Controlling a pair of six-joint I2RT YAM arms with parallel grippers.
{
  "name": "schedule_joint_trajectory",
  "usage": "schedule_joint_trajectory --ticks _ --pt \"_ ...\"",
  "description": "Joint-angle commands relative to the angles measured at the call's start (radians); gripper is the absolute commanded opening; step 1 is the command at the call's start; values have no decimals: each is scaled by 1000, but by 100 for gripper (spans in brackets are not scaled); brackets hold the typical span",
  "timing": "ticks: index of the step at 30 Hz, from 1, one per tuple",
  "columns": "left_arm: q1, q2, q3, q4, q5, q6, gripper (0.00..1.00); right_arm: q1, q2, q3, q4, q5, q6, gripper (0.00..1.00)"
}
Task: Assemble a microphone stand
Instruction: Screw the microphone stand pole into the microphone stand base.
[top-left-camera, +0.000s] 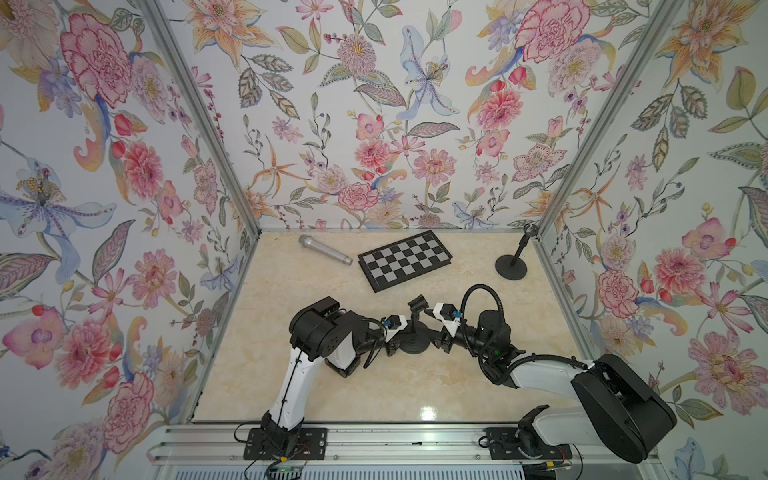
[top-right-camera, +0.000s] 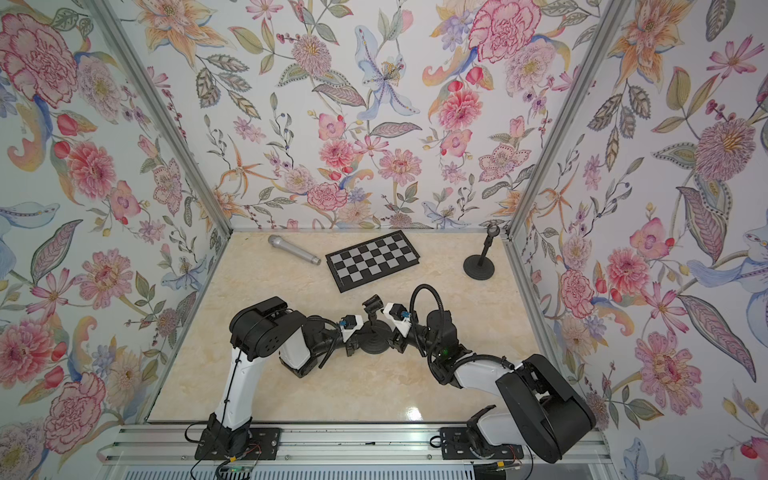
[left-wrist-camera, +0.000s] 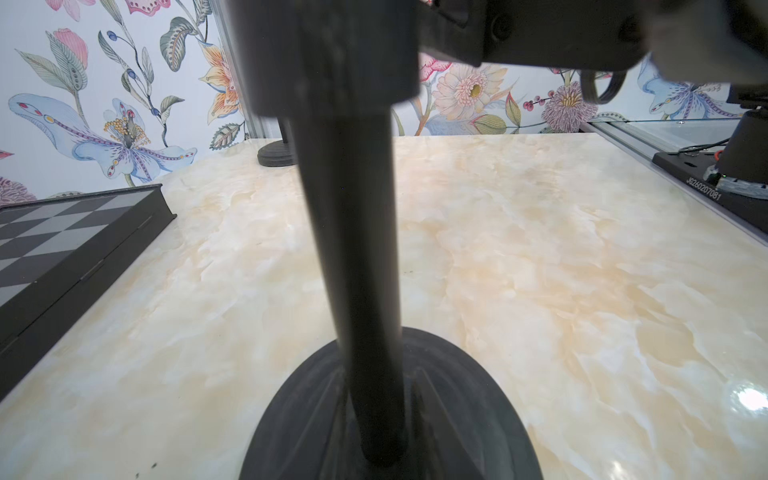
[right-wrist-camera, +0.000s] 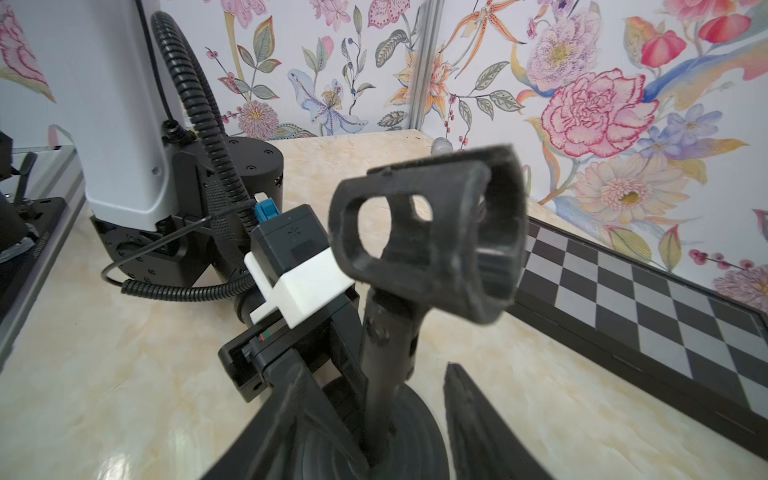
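A black microphone stand stands upright mid-table between my two arms, with a round base and a pole. Its clip sits on top, empty, and shows in both top views. My left gripper is shut on the pole from the left. My right gripper is open around the pole from the right, and one finger stands clear of it. In the left wrist view the pole fills the middle and my own fingers show on both sides of it at the bottom. A silver microphone lies at the back left.
A black-and-grey chessboard lies flat at the back centre. A second black stand stands in the back right corner. Flowered walls close in three sides, and the arms' mounting rail runs along the front edge.
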Motion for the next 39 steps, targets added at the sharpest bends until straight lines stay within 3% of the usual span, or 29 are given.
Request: schedule_joint_trajectory --ticks 1,5,8,16,19,22,27,29,30,32,36,37,39 --pt "-5 150 -44 226 -101 80 27 -37 42 82 -38 -233 -41 56" --pt "-7 149 -42 225 -105 83 27 -47 108 170 -69 -309 -34 55" --pt "-10 152 -44 226 -100 84 27 -44 168 219 -70 -341 -14 47" --pt "-10 153 -45 226 -103 85 27 -41 175 208 -64 -234 -5 14" --pt "-10 150 -42 225 -106 82 27 -33 140 174 -62 -141 12 0" --pt "-9 155 -44 228 -104 83 27 47 79 119 -61 212 46 0" --pt "-9 152 -42 226 -111 78 27 406 53 17 7 1245 135 0" --pt "-10 152 -45 227 -112 80 27 507 99 32 -37 1470 219 0" --pt "-10 153 -45 226 -116 80 27 548 129 46 -62 1510 256 0" --pt "-10 151 -43 225 -124 80 27 592 186 50 -36 1495 283 0" --pt "-11 152 -47 225 -114 79 27 580 193 6 86 1225 136 3" --pt "-12 151 -47 225 -114 80 27 563 166 -5 84 1128 90 17" --pt "-11 149 -45 225 -115 84 27 487 86 -27 30 848 11 31"
